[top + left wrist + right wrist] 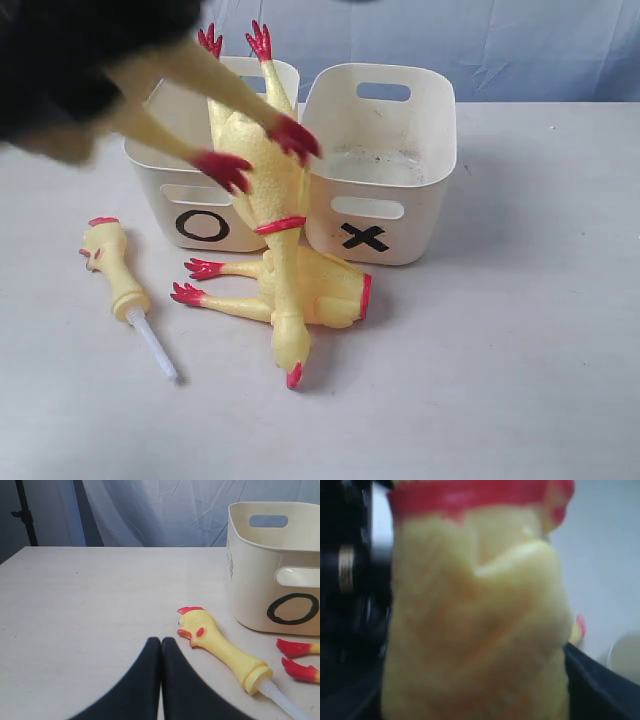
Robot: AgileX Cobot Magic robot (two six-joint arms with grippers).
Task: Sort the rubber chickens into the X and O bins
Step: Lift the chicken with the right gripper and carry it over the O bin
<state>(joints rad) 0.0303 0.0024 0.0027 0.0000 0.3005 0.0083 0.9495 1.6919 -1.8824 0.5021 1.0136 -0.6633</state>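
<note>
A whole chicken (pixel 270 190) hangs head-down over the front of the O bin (pixel 165 200), feet up, its neck lying across the headless body (pixel 325 290) on the table. The chicken head with white tube (pixel 115 270) lies left of the O bin. The X bin (pixel 400 150) holds no chicken. A second chicken (pixel 230 100) is lifted at the upper left, red feet over the O bin, in a blurred dark gripper (pixel 80 70). Its yellow body (pixel 475 630) fills the right wrist view. My left gripper (pixel 161 641) is shut and empty, beside the head (pixel 210 640).
A pale blue cloth (pixel 450 40) hangs behind the table. The white tabletop (pixel 500 380) stretches right of and in front of the bins. A dark stand (pixel 25 515) rises beyond the table's far corner in the left wrist view.
</note>
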